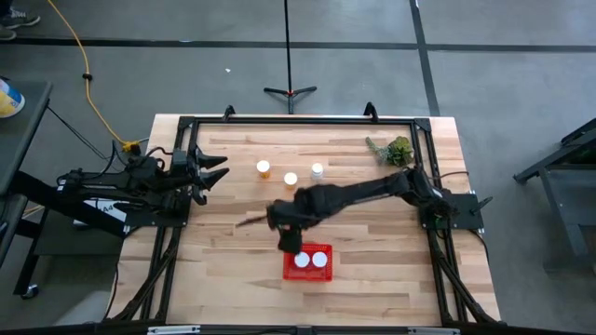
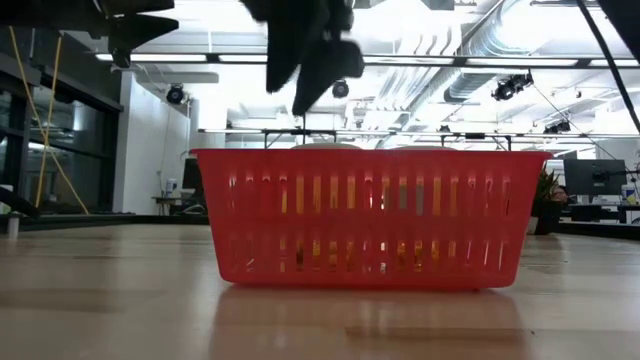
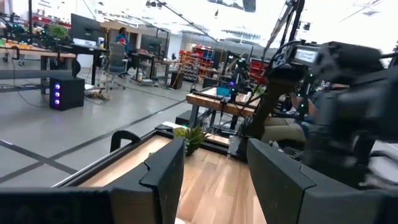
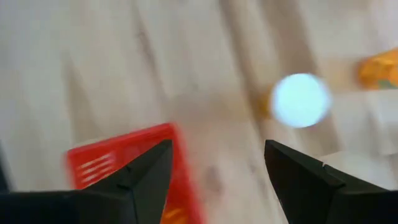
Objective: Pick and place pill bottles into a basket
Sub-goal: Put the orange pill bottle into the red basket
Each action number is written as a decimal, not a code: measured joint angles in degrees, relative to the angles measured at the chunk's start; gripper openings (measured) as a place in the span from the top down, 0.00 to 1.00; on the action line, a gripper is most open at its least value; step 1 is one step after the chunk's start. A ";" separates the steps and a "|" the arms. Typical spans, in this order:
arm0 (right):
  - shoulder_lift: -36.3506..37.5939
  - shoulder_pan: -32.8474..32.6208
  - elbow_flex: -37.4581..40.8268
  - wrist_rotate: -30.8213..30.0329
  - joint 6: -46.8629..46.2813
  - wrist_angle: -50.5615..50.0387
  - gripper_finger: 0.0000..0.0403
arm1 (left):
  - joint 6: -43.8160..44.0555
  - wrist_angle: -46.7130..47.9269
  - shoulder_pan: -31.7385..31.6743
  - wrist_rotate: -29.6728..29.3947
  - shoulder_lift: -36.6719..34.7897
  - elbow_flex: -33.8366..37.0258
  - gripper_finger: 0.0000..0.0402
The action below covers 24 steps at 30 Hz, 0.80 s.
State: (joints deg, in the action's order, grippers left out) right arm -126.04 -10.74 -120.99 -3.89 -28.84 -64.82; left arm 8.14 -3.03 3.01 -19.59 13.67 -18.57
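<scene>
The red basket (image 1: 307, 272) stands near the table's front edge, and two white-capped pill bottles (image 1: 319, 260) stand in it. Their orange shows through the mesh in the low view (image 2: 300, 200). Three more pill bottles (image 1: 291, 179) stand upright on the table farther back. My right gripper (image 1: 288, 240) hangs open and empty above the basket's far left corner. Its wrist view (image 4: 217, 168) shows the basket's corner (image 4: 118, 163) and one white cap (image 4: 300, 99). My left gripper (image 1: 212, 173) waits open and empty at the table's left side.
A green leafy clump (image 1: 392, 149) lies at the table's far right. It also shows in the left wrist view (image 3: 189, 135). A dark frame (image 1: 298, 121) runs around the tabletop. Bare wood lies between the basket and the three standing bottles.
</scene>
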 joint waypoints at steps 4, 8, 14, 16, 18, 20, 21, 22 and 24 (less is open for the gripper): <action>0.00 3.50 1.54 1.30 2.04 -0.30 0.39 | 0.00 0.07 0.00 0.03 0.00 0.00 0.47; 0.00 6.47 1.84 2.05 3.37 0.45 0.39 | -0.02 0.11 0.00 0.11 0.00 0.00 0.47; 0.00 10.06 1.93 6.26 3.41 2.69 0.39 | -0.15 0.15 0.00 1.74 0.00 0.00 0.47; 0.00 10.64 1.91 6.81 3.41 2.98 0.39 | -0.15 0.13 0.00 2.31 0.00 0.00 0.47; 0.00 11.00 1.91 7.50 3.41 3.01 0.39 | -0.15 0.14 0.00 2.31 0.00 0.00 0.47; -0.24 11.23 1.90 8.19 3.34 3.51 0.38 | -0.15 0.13 0.00 2.31 0.00 0.00 0.47; -0.50 11.23 1.90 8.57 2.99 3.92 0.37 | -0.15 0.12 0.00 2.33 0.00 0.00 0.47; -0.86 11.23 1.90 8.98 2.72 4.33 0.35 | -0.15 0.13 0.00 2.58 0.00 0.00 0.47; -1.74 11.21 1.90 10.22 1.62 5.19 0.30 | -0.15 0.13 0.00 3.32 0.00 0.00 0.47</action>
State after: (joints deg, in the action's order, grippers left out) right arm -127.78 0.47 -119.09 6.33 -27.22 -59.63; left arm 7.99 -2.90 3.01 -16.27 13.67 -18.57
